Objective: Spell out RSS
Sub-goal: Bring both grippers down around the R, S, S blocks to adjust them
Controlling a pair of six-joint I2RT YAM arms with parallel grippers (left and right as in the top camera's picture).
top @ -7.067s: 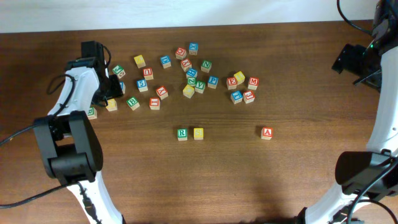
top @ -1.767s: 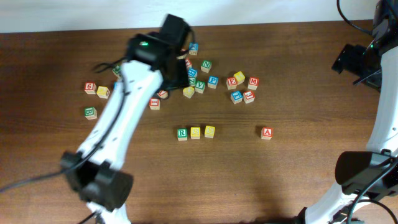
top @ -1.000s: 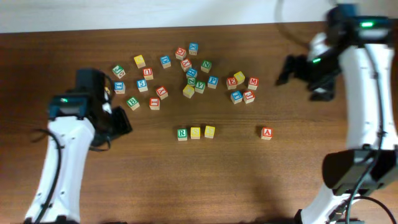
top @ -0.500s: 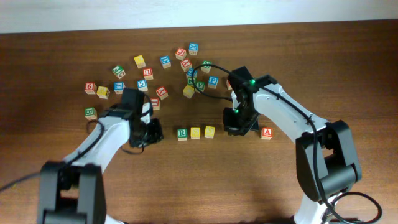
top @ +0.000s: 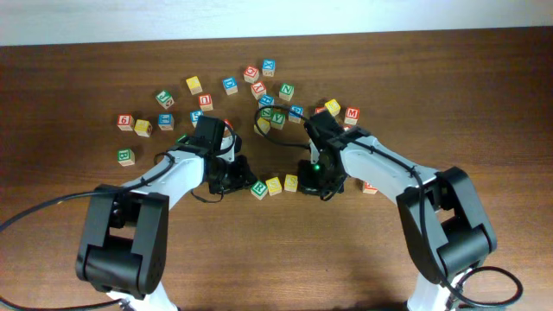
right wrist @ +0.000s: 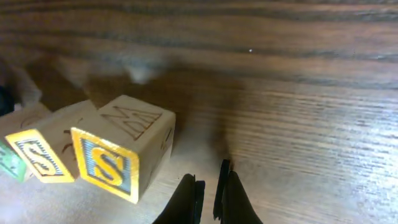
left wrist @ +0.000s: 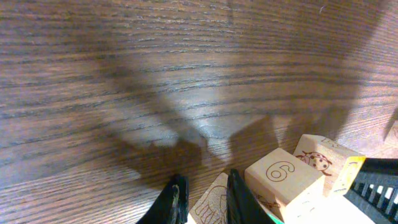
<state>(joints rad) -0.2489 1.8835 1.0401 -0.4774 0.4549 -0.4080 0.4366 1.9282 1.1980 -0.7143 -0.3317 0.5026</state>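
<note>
The three cubes stand close together in a slightly slanted row: green R cube [top: 258, 187], yellow S cube [top: 275, 185], second yellow S cube [top: 291, 182]. My left gripper [top: 239, 183] is low at the R end. Its jaws stand a narrow gap apart and its tips [left wrist: 206, 179] are at a side face of the R cube [left wrist: 210, 202]. My right gripper [top: 310, 180] is shut and empty [right wrist: 208, 174], just right of the nearest S cube [right wrist: 106, 165]. The other S cube [right wrist: 40, 158] and a sliver of green from the R cube [right wrist: 9, 163] lie beyond it.
Several loose letter cubes [top: 268, 104] lie scattered behind the row. A red-lettered A cube [top: 371, 187] sits partly under my right arm. A green-lettered cube [top: 126, 156] and two more cubes [top: 134, 124] lie at the far left.
Both grippers have moved inward to the two ends of the row. The right one has crossed from beside the A cube. The row is now slightly skewed.
</note>
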